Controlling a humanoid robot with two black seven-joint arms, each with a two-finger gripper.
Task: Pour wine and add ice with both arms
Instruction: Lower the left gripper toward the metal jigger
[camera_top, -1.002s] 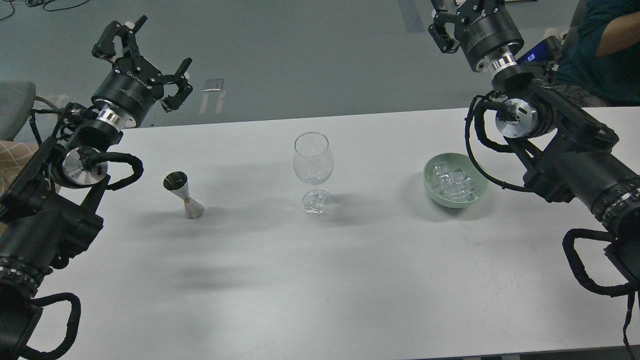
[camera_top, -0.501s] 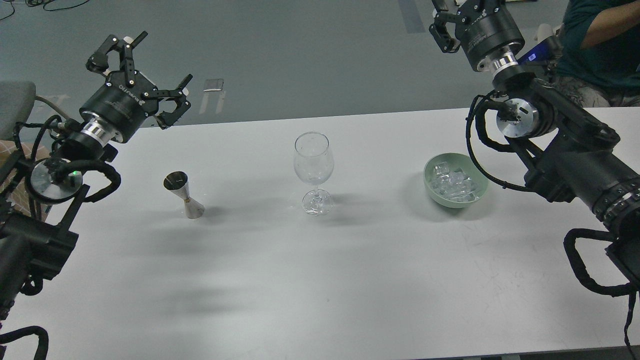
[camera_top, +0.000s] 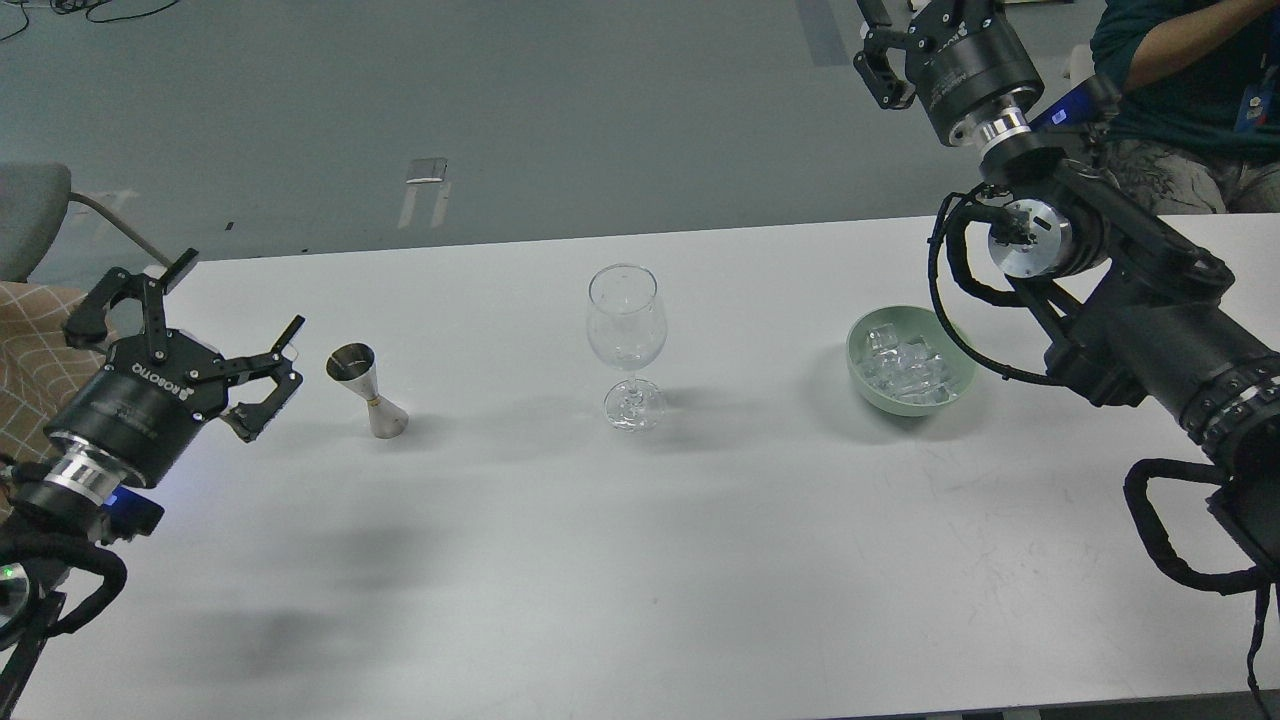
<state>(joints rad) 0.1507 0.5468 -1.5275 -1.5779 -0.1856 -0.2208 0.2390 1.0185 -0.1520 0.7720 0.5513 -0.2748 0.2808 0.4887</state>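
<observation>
An empty-looking clear wine glass (camera_top: 626, 320) stands upright in the middle of the white table (camera_top: 640, 560). A small steel jigger (camera_top: 366, 388) stands to its left; I cannot tell what it holds, and no stream of wine shows. A pale green bowl (camera_top: 856, 352) on the right holds several clear ice cubes (camera_top: 905, 366). My left gripper (camera_top: 240, 295) is open and empty, high over the table just left of the jigger, apart from it. My right gripper (camera_top: 895, 45) is high beyond the table's far edge, above the bowl; its fingertips are cut off by the top of the view.
A person in a dark teal top (camera_top: 1180, 70) sits beyond the table's far right corner, close to my right arm. A grey chair (camera_top: 30, 210) and a checked cushion (camera_top: 30, 370) are off the table's left end.
My left arm has swung down and toward me; its open gripper dropped a little, still well above the jigger's level. The right gripper has not moved. Glass, jigger and bowl unmoved.
</observation>
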